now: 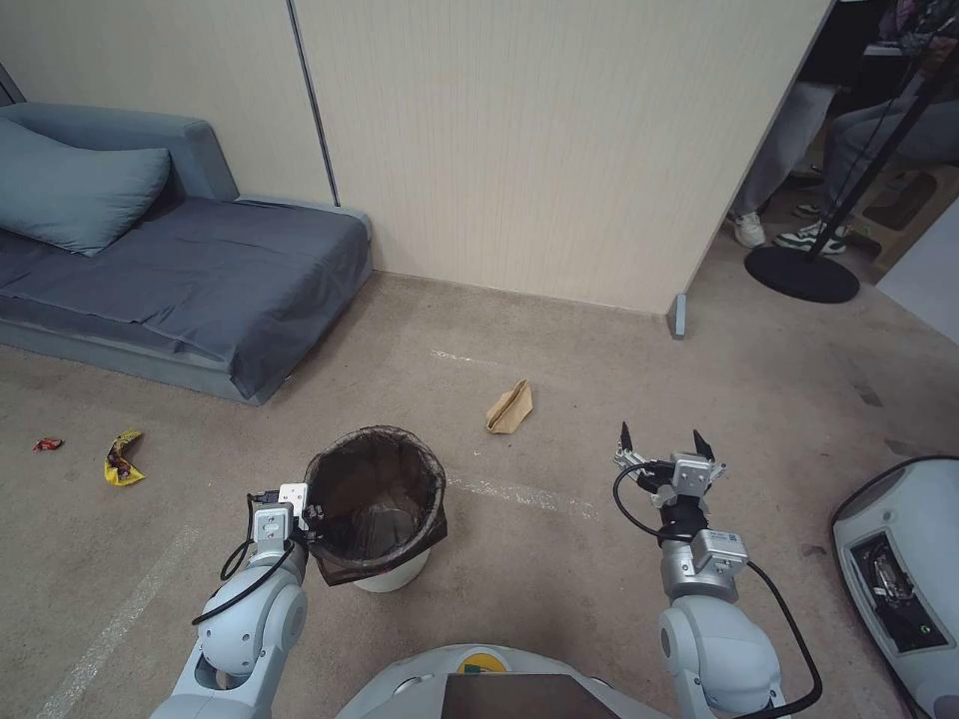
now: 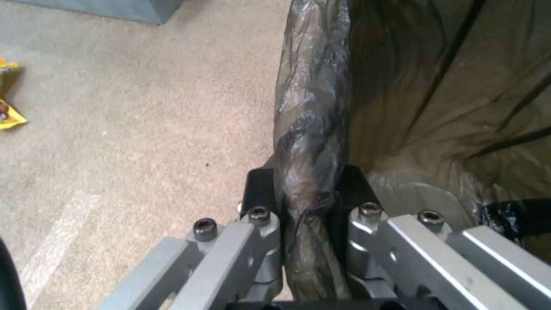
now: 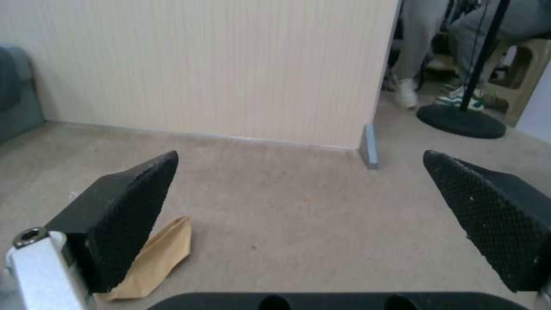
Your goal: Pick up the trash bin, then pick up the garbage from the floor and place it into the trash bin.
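Note:
The trash bin (image 1: 395, 569), a small white bucket lined with a dark bag, stands on the floor just in front of me. My left gripper (image 1: 312, 514) is shut on its bagged rim (image 2: 310, 142), one finger inside and one outside. On the beige carpet floor (image 1: 559, 559) lies garbage: a brown paper bag (image 1: 510, 406) ahead, a yellow wrapper (image 1: 122, 458) and a small red wrapper (image 1: 46, 444) at the left. My right gripper (image 1: 659, 442) hovers open to the right of the bin, with the paper bag (image 3: 155, 258) beside one of its fingers (image 3: 123, 215) in the right wrist view.
A grey sofa (image 1: 180, 270) stands at the back left against a beige panel wall (image 1: 539, 140). A black stand base (image 1: 801, 274) and seated people's legs are at the back right. A white machine (image 1: 904, 569) sits at the right edge.

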Controlling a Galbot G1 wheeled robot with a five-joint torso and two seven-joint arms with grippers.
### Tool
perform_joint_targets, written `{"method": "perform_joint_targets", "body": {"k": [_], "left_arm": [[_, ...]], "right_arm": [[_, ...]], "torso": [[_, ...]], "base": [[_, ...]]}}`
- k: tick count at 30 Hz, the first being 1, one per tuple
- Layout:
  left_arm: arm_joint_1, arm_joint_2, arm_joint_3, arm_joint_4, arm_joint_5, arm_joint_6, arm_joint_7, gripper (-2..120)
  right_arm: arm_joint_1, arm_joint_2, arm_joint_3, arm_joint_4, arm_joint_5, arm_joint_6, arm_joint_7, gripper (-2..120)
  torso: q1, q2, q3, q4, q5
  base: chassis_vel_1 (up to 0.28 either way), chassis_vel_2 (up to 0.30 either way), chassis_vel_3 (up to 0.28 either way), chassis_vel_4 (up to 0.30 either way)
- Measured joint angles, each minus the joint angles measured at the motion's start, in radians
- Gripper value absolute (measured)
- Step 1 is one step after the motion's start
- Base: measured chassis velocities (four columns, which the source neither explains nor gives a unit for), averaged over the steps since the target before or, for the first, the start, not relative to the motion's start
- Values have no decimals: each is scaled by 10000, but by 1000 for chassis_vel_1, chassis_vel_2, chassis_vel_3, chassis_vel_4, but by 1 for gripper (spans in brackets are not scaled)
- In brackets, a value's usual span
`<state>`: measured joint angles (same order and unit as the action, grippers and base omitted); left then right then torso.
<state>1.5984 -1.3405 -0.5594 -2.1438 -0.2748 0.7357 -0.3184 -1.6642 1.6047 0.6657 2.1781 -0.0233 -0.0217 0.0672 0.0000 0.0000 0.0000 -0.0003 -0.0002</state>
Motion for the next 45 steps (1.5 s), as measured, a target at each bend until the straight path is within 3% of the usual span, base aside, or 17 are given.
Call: {"method": "perform_joint_targets", "body": {"k": [4,10,27,45], "left_arm": [[160,-63,-73,-165,30,-158,296,9],[545,-327,-398,-774,604,-1034,939,7],[1117,-432,-891,-3094,44,-1312,894,5],[1190,-238,-1056,-3281,-1619,-1938,1117,5]], "right_arm": [[0,-31,46,92,133,149,11,100],[-35,-43,144,414,287,-52,149,100],[-25,-259,248,1030,366,-666,258,100],[-11,32,356,1258,118,-693,303,100]], "torso": [[0,0,0,4,1],[0,0,0,5,1],[0,0,0,4,3],[0,0,0,4,2]], "base": [[0,0,0,0],[0,0,0,0],[0,0,0,0],[0,0,0,0]]}}
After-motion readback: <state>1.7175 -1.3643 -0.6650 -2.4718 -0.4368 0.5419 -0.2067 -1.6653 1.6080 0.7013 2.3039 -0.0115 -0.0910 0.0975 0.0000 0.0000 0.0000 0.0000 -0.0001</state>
